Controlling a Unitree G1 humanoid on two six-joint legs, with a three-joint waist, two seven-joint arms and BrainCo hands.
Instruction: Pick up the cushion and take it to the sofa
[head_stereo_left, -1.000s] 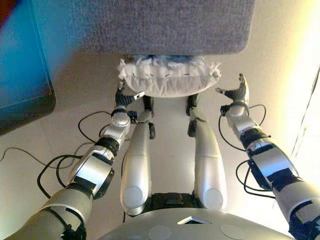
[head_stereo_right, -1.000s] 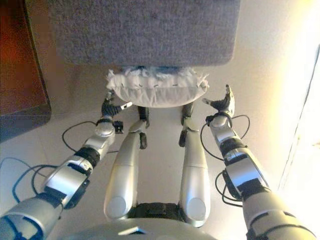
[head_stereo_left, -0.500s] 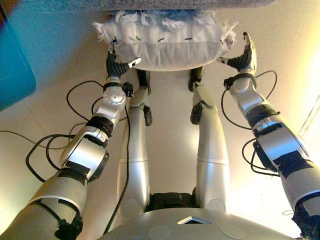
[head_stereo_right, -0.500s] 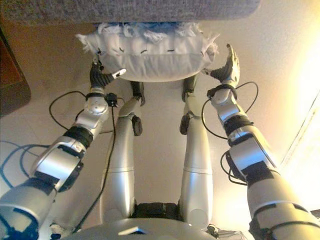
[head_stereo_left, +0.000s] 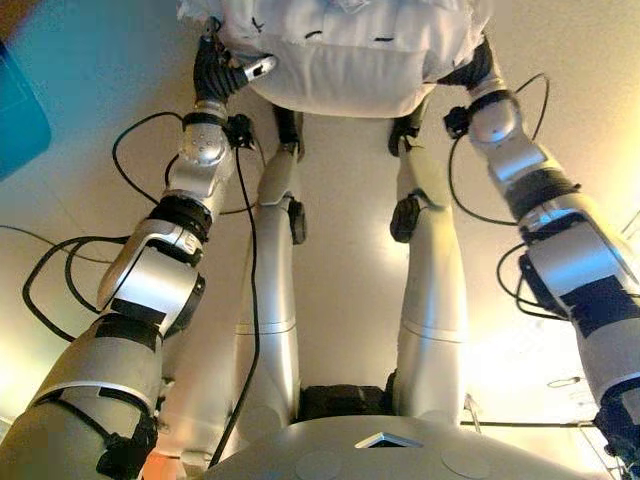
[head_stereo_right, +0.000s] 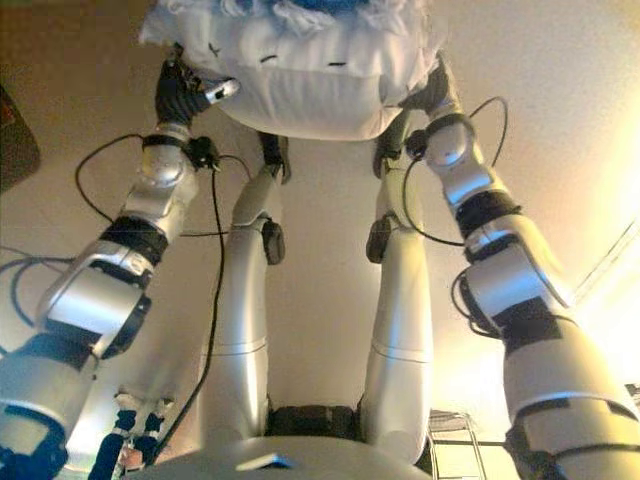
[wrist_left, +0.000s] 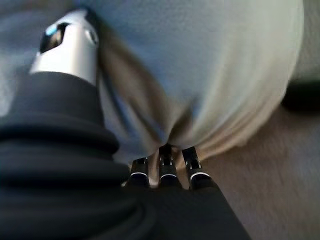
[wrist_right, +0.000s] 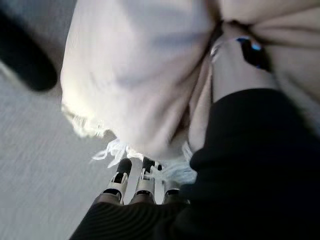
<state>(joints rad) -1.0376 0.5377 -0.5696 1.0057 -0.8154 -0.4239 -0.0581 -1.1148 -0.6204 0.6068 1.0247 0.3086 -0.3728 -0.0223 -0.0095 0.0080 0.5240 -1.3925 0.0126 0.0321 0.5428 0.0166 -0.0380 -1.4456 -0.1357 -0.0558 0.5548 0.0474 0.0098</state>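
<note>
The white cushion (head_stereo_left: 340, 60) with a fringed edge is at the top of the eye views, between my two open hands. My left hand (head_stereo_left: 215, 75) is open at its left end. In the left wrist view the thumb (wrist_left: 65, 45) and the fingers (wrist_left: 162, 167) press into the cushion (wrist_left: 200, 65) from two sides. My right hand (head_stereo_left: 470, 70) is open at the right end and is partly hidden behind it. In the right wrist view its thumb (wrist_right: 240, 65) digs into the cushion (wrist_right: 130, 65) and its fingers (wrist_right: 140, 180) lie at the fringe.
A teal object (head_stereo_left: 15, 120) shows at the left edge over the pale floor (head_stereo_left: 70, 200). A grey woven surface (wrist_right: 35, 150) lies past the cushion in the right wrist view, with a dark rounded shape (wrist_right: 25, 55) beside it.
My right hand, open and apart from the cushion before, has come, still open, to its right end. The cushion has risen towards the top of the view. The grey sofa edge has left the view as the camera moved.
</note>
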